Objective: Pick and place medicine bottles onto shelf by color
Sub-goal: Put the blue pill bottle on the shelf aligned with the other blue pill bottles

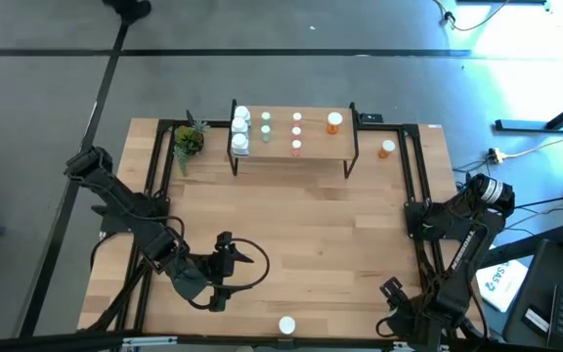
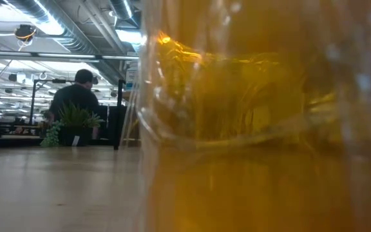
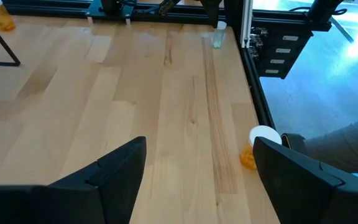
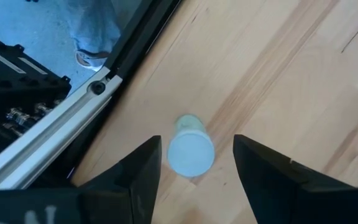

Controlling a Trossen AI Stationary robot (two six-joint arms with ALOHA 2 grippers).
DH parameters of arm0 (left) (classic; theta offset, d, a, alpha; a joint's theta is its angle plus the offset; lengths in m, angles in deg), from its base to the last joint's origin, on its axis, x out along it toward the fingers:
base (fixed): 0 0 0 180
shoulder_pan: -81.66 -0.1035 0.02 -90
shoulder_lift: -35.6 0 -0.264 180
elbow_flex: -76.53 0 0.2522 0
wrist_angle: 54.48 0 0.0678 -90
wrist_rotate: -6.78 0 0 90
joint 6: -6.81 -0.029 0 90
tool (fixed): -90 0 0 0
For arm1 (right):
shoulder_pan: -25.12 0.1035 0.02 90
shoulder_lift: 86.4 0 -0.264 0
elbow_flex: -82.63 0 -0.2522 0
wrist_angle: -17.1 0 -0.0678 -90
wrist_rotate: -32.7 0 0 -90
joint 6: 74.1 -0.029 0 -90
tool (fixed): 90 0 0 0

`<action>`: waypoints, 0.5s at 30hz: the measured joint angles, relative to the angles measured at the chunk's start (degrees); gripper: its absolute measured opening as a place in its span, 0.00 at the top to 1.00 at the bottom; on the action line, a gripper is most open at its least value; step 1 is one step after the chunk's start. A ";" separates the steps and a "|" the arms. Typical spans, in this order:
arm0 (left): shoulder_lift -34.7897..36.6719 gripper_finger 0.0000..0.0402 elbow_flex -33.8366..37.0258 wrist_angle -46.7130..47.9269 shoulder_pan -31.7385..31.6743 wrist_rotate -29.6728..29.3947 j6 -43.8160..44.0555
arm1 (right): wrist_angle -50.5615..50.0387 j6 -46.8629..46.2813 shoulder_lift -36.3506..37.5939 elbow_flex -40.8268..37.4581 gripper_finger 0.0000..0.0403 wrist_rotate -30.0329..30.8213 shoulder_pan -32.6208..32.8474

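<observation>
The shelf (image 1: 313,147) stands at the table's far side with white (image 1: 241,128), pale green (image 1: 266,127), pink (image 1: 296,133) and orange (image 1: 333,121) medicine bottles on its plank. A pale green bottle (image 4: 191,148) stands upright on the table by the near right corner. My right gripper (image 4: 196,149) is open, pointing down, one finger on each side of the bottle's white cap with a gap on both sides. My left gripper (image 1: 225,244) hovers open over the near left part of the table. An orange bottle (image 1: 387,149) stands right of the shelf. Another orange bottle (image 1: 286,325) is at the near edge.
A small potted plant (image 1: 189,142) stands left of the shelf. A black rail (image 4: 73,118) runs along the table's edge close to the pale green bottle. The orange bottle (image 2: 263,129) at the near edge blocks most of the low view. A person (image 2: 76,96) is in the room beyond.
</observation>
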 joint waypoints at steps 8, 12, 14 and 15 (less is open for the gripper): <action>0.00 0.28 0.00 0.00 0.02 0.00 0.00 | 0.07 -0.11 -0.33 0.00 0.50 0.14 0.00; -0.02 0.28 0.00 0.00 0.02 0.00 0.00 | 0.83 0.22 -2.53 0.00 0.50 0.08 0.04; -0.02 0.28 0.00 0.00 0.02 0.00 0.00 | 1.52 1.63 -3.72 0.00 0.50 0.05 0.07; -0.02 0.28 0.00 0.00 0.02 0.00 0.00 | 1.75 2.41 -4.04 0.00 0.50 0.04 0.04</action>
